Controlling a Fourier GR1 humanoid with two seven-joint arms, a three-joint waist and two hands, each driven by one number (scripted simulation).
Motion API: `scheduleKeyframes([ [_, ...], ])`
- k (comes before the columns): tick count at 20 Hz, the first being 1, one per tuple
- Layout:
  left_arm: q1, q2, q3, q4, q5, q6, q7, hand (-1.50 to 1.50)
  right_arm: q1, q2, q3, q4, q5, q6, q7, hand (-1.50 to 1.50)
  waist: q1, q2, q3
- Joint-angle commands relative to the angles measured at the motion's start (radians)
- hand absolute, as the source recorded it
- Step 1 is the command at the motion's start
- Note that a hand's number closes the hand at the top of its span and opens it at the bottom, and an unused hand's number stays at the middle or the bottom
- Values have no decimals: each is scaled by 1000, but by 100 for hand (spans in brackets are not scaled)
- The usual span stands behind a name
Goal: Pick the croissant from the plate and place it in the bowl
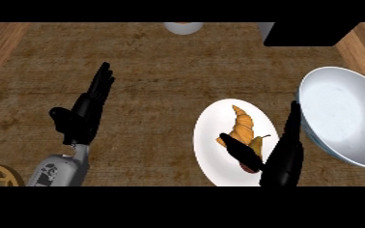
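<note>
Brown, coarse-textured table (164, 77) carries a flat white oval-looking plate (208, 147). On the plate lies a golden, curved, ridged croissant (244, 123). Immediately right of the plate stands a glossy white round bowl (335, 111), rims clearly apart. The right hand (281, 157) sits over the plate's right half, fingers (292, 121) straight, thumb across the croissant's lower end; nothing is gripped yet. Recommended: close around the pastry's thick middle, lift clear of both rims, then move right. The left hand (82, 113) rests open, well left of the plate.
</note>
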Motion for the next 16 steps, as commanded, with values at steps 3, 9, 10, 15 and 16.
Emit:
scheduleKeyframes([
  [3, -23, -24, -3, 2, -25, 4, 33, 0, -31, 0, 20, -42, 10, 181, 209, -150, -1, 0, 2],
  [9, 0, -51, 24, 47, -35, -37, -38, 0, -84, 0, 108, 12, 8, 121, 266, -150, 3, 2, 3],
  [10, 20, -52, 7, 9, -57, -16, -26, 0, 27, 0, 149, 81, -15, -40, 157, -150, 3, 1, 3],
  [15, -11, -71, 19, 19, -73, -29, 24, 0, -15, 0, 162, -6, -6, -11, 203, -150, 1, 1, 3],
  [16, -16, -47, 64, 22, -37, -67, -1, 0, 37, 0, 112, -8, -78, -42, 58, -150, 0, 1, 3],
])
